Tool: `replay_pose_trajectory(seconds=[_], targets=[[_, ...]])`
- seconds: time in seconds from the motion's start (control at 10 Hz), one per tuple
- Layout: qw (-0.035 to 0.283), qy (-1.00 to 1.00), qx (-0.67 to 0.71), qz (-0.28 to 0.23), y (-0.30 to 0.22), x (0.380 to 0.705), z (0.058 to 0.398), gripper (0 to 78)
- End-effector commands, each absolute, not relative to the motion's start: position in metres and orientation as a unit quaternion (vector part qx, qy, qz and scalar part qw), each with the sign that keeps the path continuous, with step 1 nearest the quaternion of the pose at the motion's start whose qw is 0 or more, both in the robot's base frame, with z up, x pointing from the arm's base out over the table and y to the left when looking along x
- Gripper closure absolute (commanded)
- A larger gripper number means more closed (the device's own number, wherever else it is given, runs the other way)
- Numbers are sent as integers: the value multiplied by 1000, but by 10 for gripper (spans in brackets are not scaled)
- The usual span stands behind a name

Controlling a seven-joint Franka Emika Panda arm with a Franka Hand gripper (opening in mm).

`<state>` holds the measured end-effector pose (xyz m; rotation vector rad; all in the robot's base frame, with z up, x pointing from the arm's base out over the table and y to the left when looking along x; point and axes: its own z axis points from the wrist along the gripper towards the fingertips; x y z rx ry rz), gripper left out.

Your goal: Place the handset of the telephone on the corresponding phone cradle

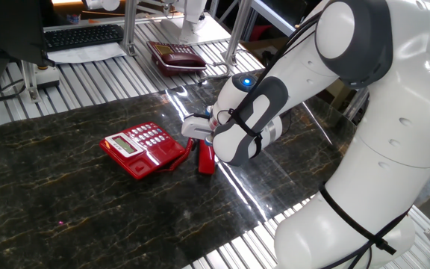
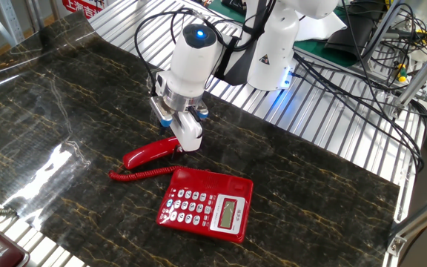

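The handset [image 2: 151,152] lies flat on the counter [image 2: 65,96], off the telephone [image 2: 207,202], just beside the long side of the base that carries the phone cradle [image 1: 169,155]. Its coiled cord [image 2: 141,173] runs along the counter between handset and base, so the receiver cannot stray far and has only a short lift to make. The claw [image 2: 184,140] is down over one end of the handset, its white fingers [image 2: 189,133] straddling that end; whether they are already pressing on the plastic or merely set around it I cannot tell from either view. Gripping at the end rather than the middle looks like a choice forced by the angle of approach, and it may let the far end droop once lifted.

The telephone sits flat, keypad and small display facing up, the cradle empty.

The counter is dark, glossy marbled stone with gold veining and strong glare patches, laid over a frame of ribbed aluminium rails. Beyond it, one fixed view shows a dark maroon phone [image 1: 176,57] on the rails, a black keyboard [image 1: 84,35] and metal posts; the other fixed view shows bundled black cables [image 2: 362,59] behind the arm's base.
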<state>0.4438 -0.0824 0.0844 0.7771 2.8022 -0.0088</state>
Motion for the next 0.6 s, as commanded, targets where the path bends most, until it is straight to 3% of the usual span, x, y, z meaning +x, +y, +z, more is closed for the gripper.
replay_pose_trajectory(seconds=[0.1,0.3,0.6], targets=[[110,959,261,6,-56,432,80,2],[97,958,268,15,-57,432,79,2],[101,963,249,4,-57,432,79,2]])
